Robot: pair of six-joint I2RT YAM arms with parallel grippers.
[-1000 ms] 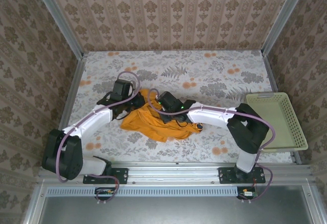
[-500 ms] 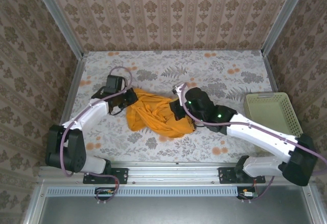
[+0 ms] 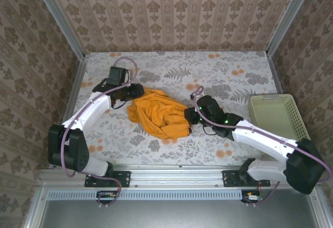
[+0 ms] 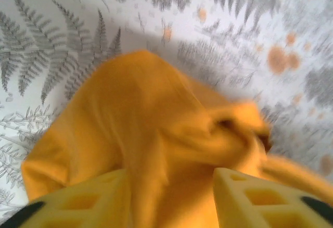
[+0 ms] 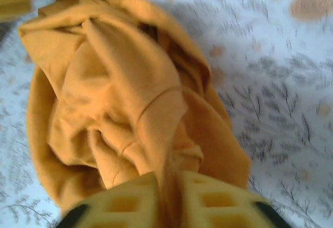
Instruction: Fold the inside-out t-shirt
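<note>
Shirt (image 3: 158, 114) lies crumpled in a mustard-orange heap near the middle of the table (image 3: 234, 66), between the two arms. We see no flat panel, just bunched folds, plain side out.

Left gripper (image 3: 138, 93) sits at the heap's far-left edge, just beside the cloth. In the left wrist view its fingers (image 4: 88, 202) are spread wide. The shirt (image 4: 156, 150) lies ahead of and under the left gripper (image 4: 169, 186), filling the gap between the fingers. We can't tell if either finger touches cloth, and nothing looks pinched.

Right gripper (image 3: 190, 116) is at the heap's right edge, against the cloth. In the right wrist view its fingers (image 5: 218, 202) stand close together, with a narrow fold of shirt (image 5: 114, 98) running down into the slot between them. We read the right gripper (image 5: 169, 186) as pinching that fold. The rest of the heap spreads ahead of it on the table. The frame is blurred, so how firm the hold is we can't tell.

Basket (image 3: 276, 116) sits at the table's right edge, well apart from the shirt.
</note>
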